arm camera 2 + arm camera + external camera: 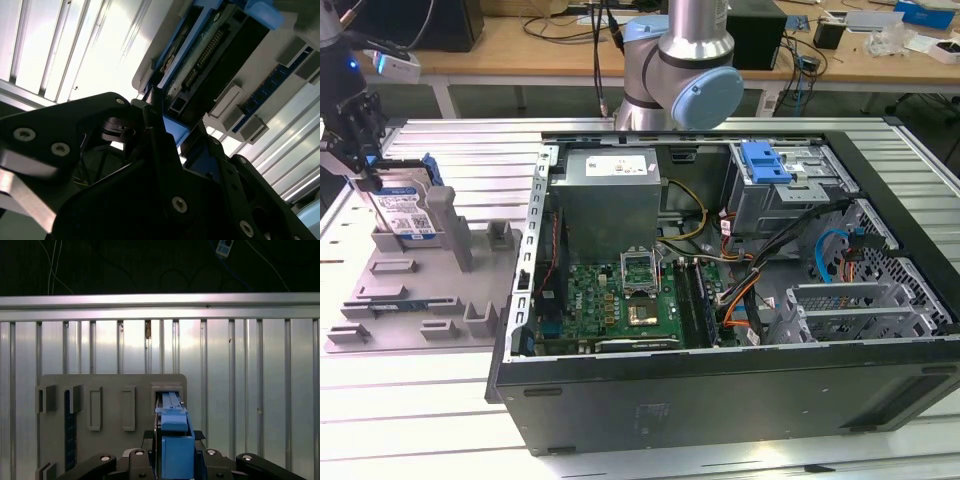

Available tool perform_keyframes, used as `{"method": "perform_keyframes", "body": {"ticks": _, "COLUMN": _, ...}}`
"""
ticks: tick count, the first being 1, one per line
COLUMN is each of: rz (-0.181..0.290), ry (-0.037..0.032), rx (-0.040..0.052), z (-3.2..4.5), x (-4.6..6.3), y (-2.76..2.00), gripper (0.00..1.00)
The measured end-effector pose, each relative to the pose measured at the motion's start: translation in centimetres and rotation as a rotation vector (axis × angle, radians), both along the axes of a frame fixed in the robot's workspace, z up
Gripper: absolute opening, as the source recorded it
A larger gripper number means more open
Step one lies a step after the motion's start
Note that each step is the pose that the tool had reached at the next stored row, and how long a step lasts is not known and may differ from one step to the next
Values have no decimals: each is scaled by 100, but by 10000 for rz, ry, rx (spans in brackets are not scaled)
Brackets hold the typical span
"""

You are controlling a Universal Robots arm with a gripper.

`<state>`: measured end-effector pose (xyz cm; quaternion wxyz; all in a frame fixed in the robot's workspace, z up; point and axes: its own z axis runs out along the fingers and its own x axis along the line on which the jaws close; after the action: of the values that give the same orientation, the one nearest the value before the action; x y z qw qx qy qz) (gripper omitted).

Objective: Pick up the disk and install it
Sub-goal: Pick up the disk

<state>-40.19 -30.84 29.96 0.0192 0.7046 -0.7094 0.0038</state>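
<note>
Grey tray [390,292], pincer [365,178] around disk [406,212] (upright)

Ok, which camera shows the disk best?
The exterior view: the disk stands on edge in the grey holder, label visible. The first wrist view shows its blue carrier edge-on; the second wrist view its connector edge.

Silver arm [698,25] w/ lt-blue joint caps, grey joints; black fingers [95,467] w/ silver screws.

Silver disk [404,212] with blue frame; grey fixture plate [432,288].
</note>
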Motion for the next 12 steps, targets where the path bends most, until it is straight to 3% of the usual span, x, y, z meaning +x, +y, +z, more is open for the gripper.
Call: {"method": "perform_keyframes", "body": {"ticks": 12, "rz": 1, "ry": 0, "rx": 0, "z": -4, "x": 0, "y": -1, "gripper": 36}}
